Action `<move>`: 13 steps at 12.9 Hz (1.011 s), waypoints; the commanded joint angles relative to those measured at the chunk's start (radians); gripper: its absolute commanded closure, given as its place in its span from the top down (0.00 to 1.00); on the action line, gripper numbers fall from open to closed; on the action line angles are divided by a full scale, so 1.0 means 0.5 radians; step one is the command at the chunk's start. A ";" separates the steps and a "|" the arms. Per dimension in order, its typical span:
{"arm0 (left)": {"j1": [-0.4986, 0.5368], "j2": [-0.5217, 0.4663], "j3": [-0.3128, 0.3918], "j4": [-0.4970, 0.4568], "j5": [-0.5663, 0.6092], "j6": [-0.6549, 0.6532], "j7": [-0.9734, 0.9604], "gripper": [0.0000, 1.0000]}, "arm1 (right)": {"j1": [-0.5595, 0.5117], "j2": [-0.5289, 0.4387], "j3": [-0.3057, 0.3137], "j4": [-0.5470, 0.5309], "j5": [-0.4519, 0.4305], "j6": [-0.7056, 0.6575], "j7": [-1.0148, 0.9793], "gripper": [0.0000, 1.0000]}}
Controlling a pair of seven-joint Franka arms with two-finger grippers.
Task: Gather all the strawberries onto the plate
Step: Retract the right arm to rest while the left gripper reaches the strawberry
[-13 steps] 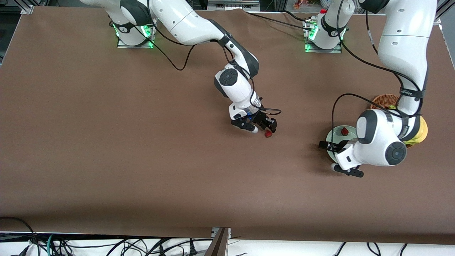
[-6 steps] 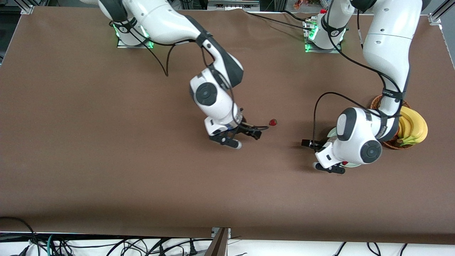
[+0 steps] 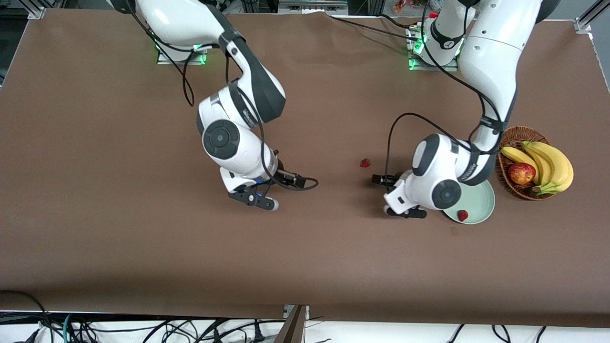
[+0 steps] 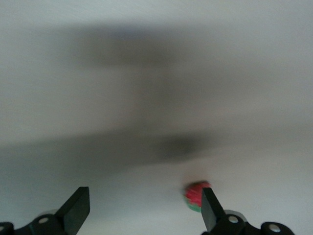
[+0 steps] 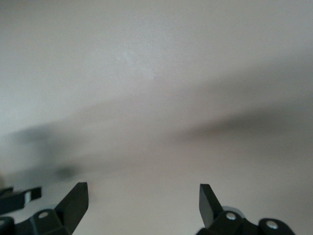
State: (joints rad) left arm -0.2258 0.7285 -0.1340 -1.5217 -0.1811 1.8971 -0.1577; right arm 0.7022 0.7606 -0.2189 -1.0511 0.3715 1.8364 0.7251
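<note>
Both pairs of jaws stand wide open and grip nothing; the left gripper (image 4: 142, 208) hangs low over bare tabletop, between the plate (image 3: 481, 202) and a loose strawberry (image 3: 365, 163); in the left wrist view that berry (image 4: 195, 196) shows just inside one finger (image 4: 211, 209), by its tip, lying on the cloth and not pinched; the other finger (image 4: 76, 209) stands well apart from it, with only cloth between; in the front view the left gripper's black fingers show from under its wrist body, and the plate's rim runs under that arm's elbow housing.

A second strawberry (image 3: 462, 215) lies in the plate, near the rim on the side toward the front camera; whether a third berry is there I cannot tell, since the arm covers part of the plate.

The right gripper (image 5: 142, 205) hangs over bare brown table (image 3: 119, 214), well apart from the loose berry and from the plate, toward the right arm's end; between its fingers (image 5: 73, 203) only cloth shows.

Beside the plate, toward the left arm's end, a basket (image 3: 517, 136) holds bananas (image 3: 553, 162) and an apple (image 3: 521, 173).
</note>
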 commanded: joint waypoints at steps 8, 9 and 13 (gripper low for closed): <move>-0.358 -0.015 0.001 -0.156 0.325 0.019 0.176 1.00 | -0.002 -0.882 -0.013 -0.836 -0.408 -0.209 -0.517 1.00; -0.358 -0.015 0.001 -0.172 0.362 0.025 0.211 1.00 | -0.042 -0.944 0.002 -0.913 -0.445 -0.212 -0.551 1.00; -0.392 -0.015 0.001 -0.221 0.546 0.123 0.239 1.00 | -0.639 -1.241 0.455 -1.168 -0.528 -0.234 -0.778 1.00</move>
State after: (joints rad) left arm -0.4056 0.7311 -0.1418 -1.6029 0.0515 1.9201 -0.0620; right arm 0.5365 0.2520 -0.1120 -1.5264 0.1290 1.7125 0.4004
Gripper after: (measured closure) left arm 0.000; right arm 0.000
